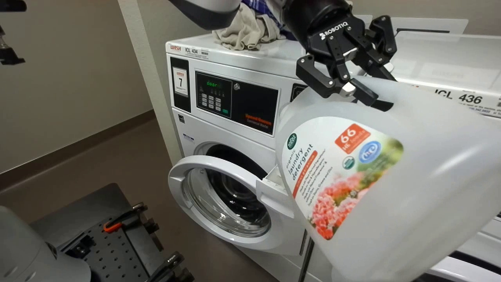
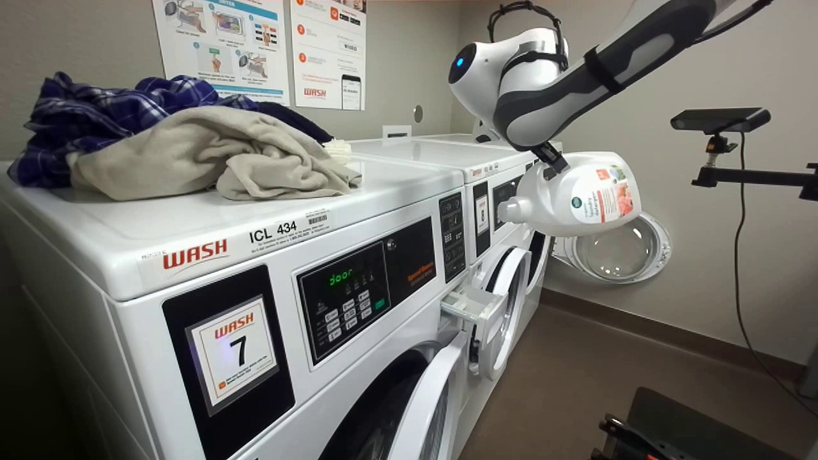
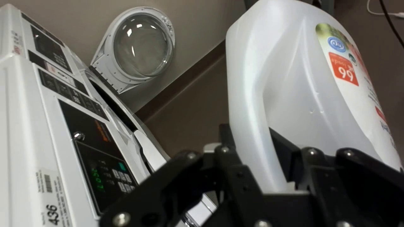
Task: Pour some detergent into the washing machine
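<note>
The large white detergent bottle (image 1: 422, 188) hangs in the air, tilted onto its side. It shows in both exterior views (image 2: 581, 198) and the wrist view (image 3: 293, 94). My gripper (image 1: 377, 84) is shut around its handle, a finger on each side in the wrist view (image 3: 254, 148). In an exterior view the neck (image 2: 511, 209) points toward the washing machine (image 2: 358, 217); whether it is capped I cannot tell. The washing machine's white detergent drawer (image 2: 476, 305) is pulled out, lower than the neck. The bottle partly hides the drawer in an exterior view (image 1: 276, 192).
The washing machine's porthole door (image 1: 176, 188) stands open. The washer marked ICL 436 (image 1: 450, 58) stands beside it, and a farther open door (image 2: 617, 252) juts out. Clothes (image 2: 211, 153) lie on the washer top. A camera on a stand (image 2: 721, 119) and a dark cart (image 1: 113, 246) stand opposite.
</note>
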Robot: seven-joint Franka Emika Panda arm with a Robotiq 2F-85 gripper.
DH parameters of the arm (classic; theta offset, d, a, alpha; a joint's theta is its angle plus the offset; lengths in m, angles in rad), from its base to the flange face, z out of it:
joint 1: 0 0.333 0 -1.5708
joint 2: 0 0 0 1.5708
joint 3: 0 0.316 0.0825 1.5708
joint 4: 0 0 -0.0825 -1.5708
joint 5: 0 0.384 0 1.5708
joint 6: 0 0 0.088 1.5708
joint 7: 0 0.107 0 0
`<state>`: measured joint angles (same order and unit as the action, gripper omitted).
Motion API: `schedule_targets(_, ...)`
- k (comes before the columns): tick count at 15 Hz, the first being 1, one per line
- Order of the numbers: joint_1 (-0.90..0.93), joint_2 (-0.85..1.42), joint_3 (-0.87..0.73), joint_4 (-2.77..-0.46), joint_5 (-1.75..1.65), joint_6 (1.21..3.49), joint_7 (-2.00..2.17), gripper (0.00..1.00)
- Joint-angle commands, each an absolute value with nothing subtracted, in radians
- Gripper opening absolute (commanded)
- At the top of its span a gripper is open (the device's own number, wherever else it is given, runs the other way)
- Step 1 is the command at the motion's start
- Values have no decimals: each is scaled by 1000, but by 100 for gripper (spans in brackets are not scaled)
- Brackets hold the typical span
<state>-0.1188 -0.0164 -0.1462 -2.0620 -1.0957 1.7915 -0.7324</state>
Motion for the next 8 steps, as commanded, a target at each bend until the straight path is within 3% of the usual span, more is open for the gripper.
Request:
schedule_targets(1,-103,6,-117,-2035,-1222,1769,-816,7)
schedule_targets(8,-81,53,-88,-2035,-1415,1800,-835,7)
